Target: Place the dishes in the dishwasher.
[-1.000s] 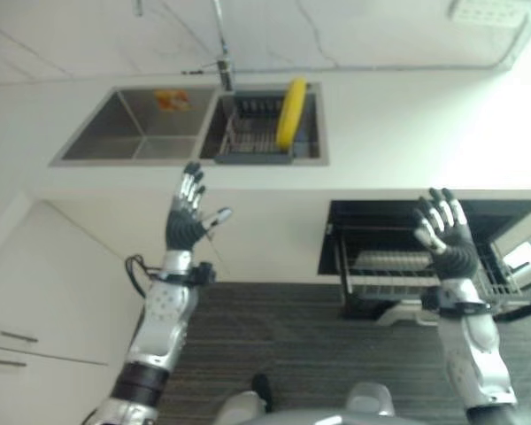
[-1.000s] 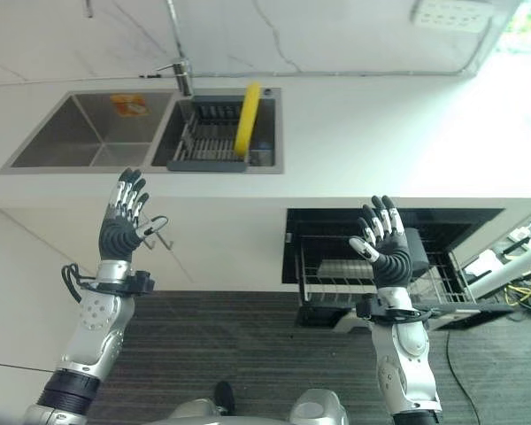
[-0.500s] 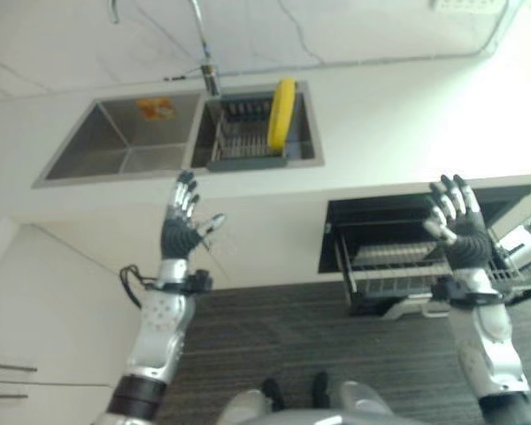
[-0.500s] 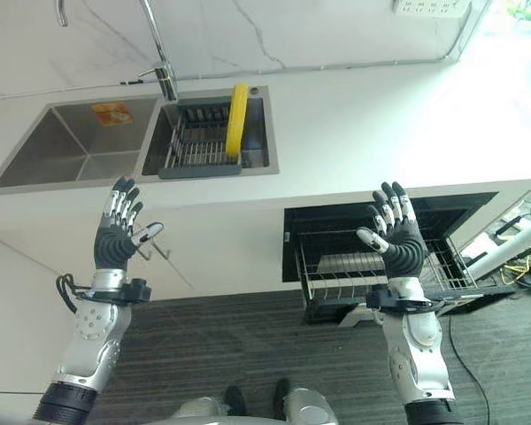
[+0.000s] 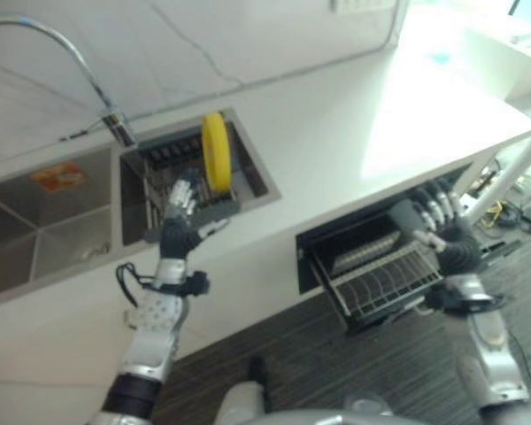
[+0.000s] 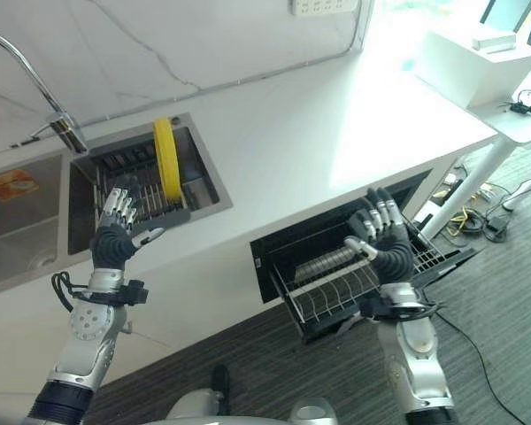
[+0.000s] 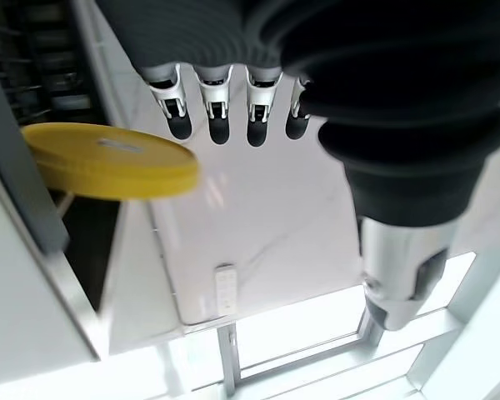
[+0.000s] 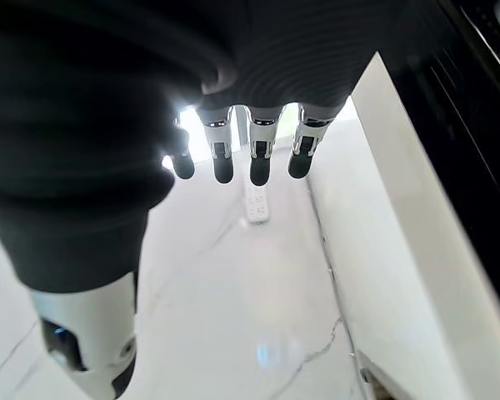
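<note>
A white desk (image 6: 319, 124) runs along a pale marbled wall (image 6: 159, 35) with a white socket strip (image 6: 323, 6) on it, and the floor (image 6: 274, 372) below is dark and striped. Set into the desk is a steel double sink (image 6: 22, 226), with a curved tap (image 6: 44, 97) rising at its back edge. The basin nearer the dishwasher holds a dark wire dish rack (image 6: 142, 199).

A yellow plate (image 6: 166, 162) stands on edge in that rack, roughly upright; from the head views its thin rim faces the robot, and its faces turn toward the two ends of the desk. In the left wrist view the same plate (image 7: 108, 160) shows edge-on as a flat yellow disc sticking out past the rack.

Under the desk, off to the robot's right, the dishwasher (image 6: 336, 239) is open, and its wire basket (image 6: 345, 279) is pulled out over the floor. At the far end of the desk stand a white box (image 6: 473, 62) and slanted white legs with cables (image 6: 465, 217) on the floor near them.

The left hand (image 6: 115, 237) is raised before the front edge of the sink, just short of the rack, its fingers (image 7: 217, 108) straight and spread, holding nothing. The right hand (image 6: 385, 241) is raised over the pulled-out basket, its fingers (image 8: 258, 154) likewise straight and empty.
</note>
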{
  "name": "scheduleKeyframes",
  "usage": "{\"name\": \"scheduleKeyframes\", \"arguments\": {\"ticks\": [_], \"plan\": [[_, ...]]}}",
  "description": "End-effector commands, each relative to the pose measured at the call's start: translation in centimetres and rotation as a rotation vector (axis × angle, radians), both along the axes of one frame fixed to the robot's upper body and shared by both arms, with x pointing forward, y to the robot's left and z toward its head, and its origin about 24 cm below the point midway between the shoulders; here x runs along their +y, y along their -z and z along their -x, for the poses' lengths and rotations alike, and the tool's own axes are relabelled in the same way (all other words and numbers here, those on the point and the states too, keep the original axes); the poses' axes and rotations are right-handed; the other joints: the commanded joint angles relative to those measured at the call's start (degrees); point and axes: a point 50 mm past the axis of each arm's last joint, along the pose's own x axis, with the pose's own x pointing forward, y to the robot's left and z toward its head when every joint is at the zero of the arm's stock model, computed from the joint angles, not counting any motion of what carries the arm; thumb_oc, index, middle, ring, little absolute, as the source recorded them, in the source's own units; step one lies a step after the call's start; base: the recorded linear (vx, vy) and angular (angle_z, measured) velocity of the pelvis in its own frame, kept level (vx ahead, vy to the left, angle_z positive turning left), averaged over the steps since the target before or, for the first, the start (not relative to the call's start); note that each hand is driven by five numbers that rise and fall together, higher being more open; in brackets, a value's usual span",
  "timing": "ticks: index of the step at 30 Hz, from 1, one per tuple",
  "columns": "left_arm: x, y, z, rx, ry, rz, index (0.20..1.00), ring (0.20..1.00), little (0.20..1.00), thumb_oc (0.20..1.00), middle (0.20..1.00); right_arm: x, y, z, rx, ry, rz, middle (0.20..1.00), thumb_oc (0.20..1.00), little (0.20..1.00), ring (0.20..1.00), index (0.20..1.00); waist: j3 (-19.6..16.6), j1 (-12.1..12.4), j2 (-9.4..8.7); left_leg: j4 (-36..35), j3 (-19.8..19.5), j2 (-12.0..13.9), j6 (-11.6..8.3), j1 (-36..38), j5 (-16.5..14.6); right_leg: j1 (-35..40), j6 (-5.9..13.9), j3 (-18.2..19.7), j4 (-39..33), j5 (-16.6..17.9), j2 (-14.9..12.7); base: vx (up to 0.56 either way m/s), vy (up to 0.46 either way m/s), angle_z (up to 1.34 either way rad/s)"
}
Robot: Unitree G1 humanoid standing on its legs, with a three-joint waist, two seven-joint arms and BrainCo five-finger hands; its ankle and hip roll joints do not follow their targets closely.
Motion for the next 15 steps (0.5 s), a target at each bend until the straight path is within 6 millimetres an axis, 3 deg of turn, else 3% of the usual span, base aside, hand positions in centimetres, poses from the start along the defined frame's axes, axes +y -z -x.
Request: {"name": "scheduleKeyframes", "arguments": {"ticks": [1, 3, 15], "plan": [[0.4, -1.8, 0.9, -0.099, 0.005, -0.086, 1.0, 1.0, 1.0, 1.0, 1.0, 0.1, -3.0, -0.4, -0.143, -0.048, 0.06, 1.0, 1.0, 1.0, 1.0, 1.0, -2.8, 3.1, 2.05, -1.9, 2.3, 3.8, -1.68, 4.0, -7.3, -3.1, 0.14, -6.8, -4.1, 0.6, 1.9, 0.06, 0.038, -0.38], [0.5, -1.9, 1.1, -0.107, 0.004, -0.092, 1.0, 1.0, 1.0, 1.0, 1.0, 0.5, -3.2, -0.6, -0.149, -0.058, 0.066, 1.0, 1.0, 1.0, 1.0, 1.0, -2.6, 4.1, 1.93, -2.6, 3.3, 3.9, -1.48, 4.3, -7.3, -3.4, 0.91, -8.6, -5.1, 1.8, 0.6, -0.02, 0.003, -0.7], [-0.7, -0.6, 1.9, -0.055, 0.144, -0.173, 1.0, 1.0, 1.0, 1.0, 1.0, 1.1, -4.6, -1.0, -0.219, -0.052, 0.064, 1.0, 1.0, 1.0, 1.0, 1.0, -2.8, 7.2, 0.15, -3.3, 4.6, 3.9, -1.94, 1.5, -6.2, -0.1, 1.57, -11.4, -14.0, 5.2, -0.5, -0.05, -0.043, -0.06]]}}
